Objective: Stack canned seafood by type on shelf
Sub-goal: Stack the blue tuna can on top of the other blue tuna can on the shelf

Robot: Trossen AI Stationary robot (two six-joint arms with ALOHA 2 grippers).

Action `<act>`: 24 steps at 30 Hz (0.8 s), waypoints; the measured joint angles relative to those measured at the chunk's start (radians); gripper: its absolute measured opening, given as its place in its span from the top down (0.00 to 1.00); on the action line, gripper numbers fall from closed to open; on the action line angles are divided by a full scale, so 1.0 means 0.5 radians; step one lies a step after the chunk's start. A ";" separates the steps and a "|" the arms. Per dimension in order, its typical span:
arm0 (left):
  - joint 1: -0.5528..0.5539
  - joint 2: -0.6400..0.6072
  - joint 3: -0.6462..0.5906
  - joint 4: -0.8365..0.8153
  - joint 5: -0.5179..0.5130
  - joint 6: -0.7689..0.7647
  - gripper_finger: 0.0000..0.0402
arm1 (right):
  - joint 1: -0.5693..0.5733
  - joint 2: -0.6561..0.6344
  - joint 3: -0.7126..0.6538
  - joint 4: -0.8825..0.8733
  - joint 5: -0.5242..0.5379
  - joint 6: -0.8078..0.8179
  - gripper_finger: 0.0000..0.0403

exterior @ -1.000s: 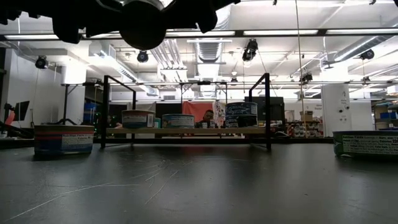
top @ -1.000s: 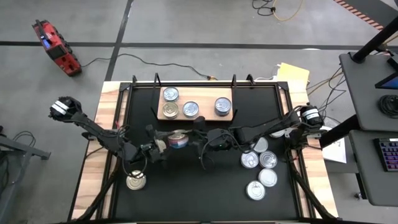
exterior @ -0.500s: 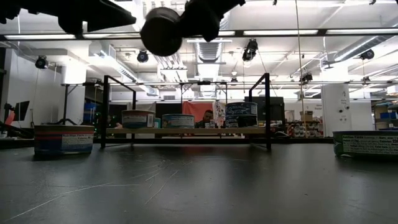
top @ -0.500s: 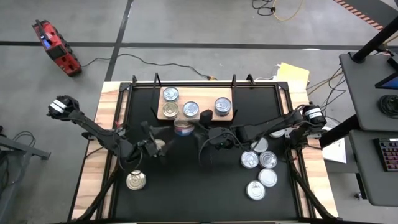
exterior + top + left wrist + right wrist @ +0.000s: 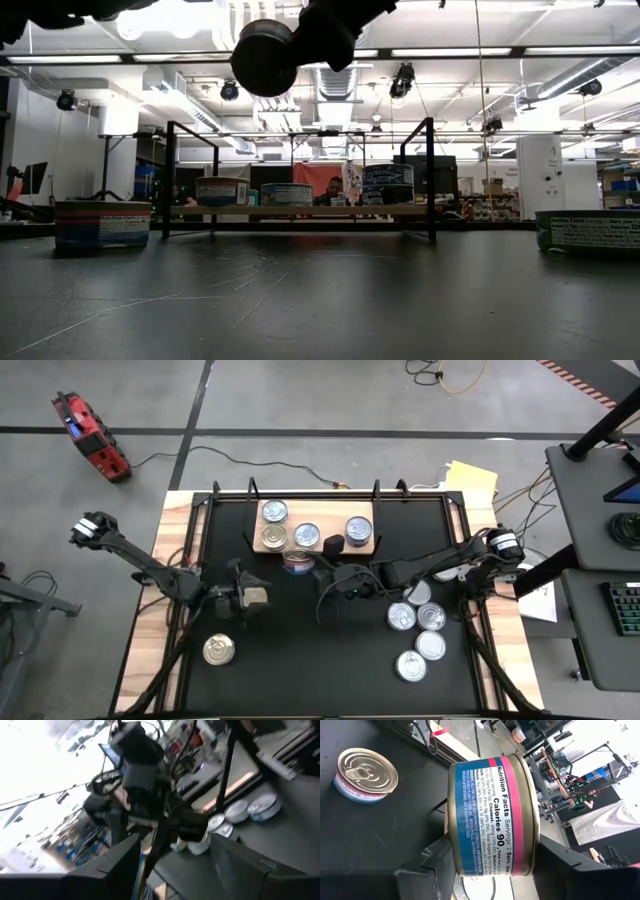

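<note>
- Right gripper (image 5: 490, 865) is pinching a blue-labelled can (image 5: 492, 815), hovering just near of the shelf (image 5: 316, 547).
- Left gripper (image 5: 252, 597) is hanging left of centre, fingers apparently spread and empty.

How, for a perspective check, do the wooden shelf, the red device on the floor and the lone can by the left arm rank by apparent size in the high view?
1. Shelf, largest.
2. Red device; it lies on the floor, farther from the camera, so it shows smaller.
3. Lone can, clearly smallest.
</note>
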 joint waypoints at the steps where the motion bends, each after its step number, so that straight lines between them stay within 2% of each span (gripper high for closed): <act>1: 0.031 -0.044 0.000 -0.043 0.046 -0.032 0.46 | -0.001 0.000 0.000 -0.001 0.000 0.000 0.52; 6: 0.250 -0.173 0.000 -0.349 0.365 -0.188 0.49 | -0.018 0.000 0.000 0.028 -0.008 0.001 0.52; 9: 0.383 -0.254 0.031 -0.583 0.398 -0.254 0.50 | -0.042 0.000 0.000 0.033 -0.047 0.020 0.52; 14: 0.510 -0.417 0.178 -0.899 0.638 -0.336 0.52 | -0.099 0.018 0.000 0.054 -0.148 0.058 0.52; 22: 0.530 -0.740 0.317 -1.275 0.621 -0.417 0.53 | -0.175 0.095 0.001 0.203 -0.152 -0.087 0.52; 24: 0.530 -0.798 0.317 -1.274 0.519 -0.486 0.53 | -0.192 0.114 0.002 0.266 -0.150 -0.137 0.52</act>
